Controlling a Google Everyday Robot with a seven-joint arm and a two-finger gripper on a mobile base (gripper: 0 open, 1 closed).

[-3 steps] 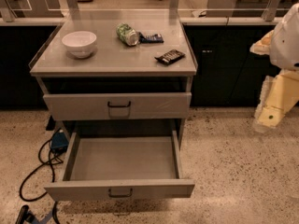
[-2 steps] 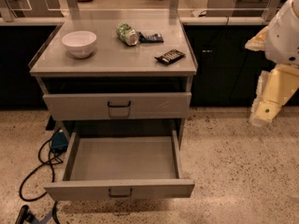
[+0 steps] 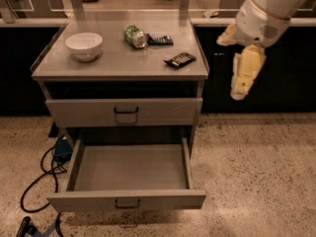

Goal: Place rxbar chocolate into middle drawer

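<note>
The grey cabinet (image 3: pixel 118 63) stands with its middle drawer (image 3: pixel 129 169) pulled out toward the camera, under a shut drawer front (image 3: pixel 163 111). The gripper (image 3: pixel 242 83) hangs in the air right of the cabinet, well apart from it; it is open. On the cabinet top sits a white bowl (image 3: pixel 84 45) at the left, and the rxbar chocolate (image 3: pixel 179 59) lies near the right front corner.

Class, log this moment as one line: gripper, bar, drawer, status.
gripper: right of cabinet, apart from bar | rxbar chocolate: on cabinet top | middle drawer: pulled open | status: bar not placed
</note>
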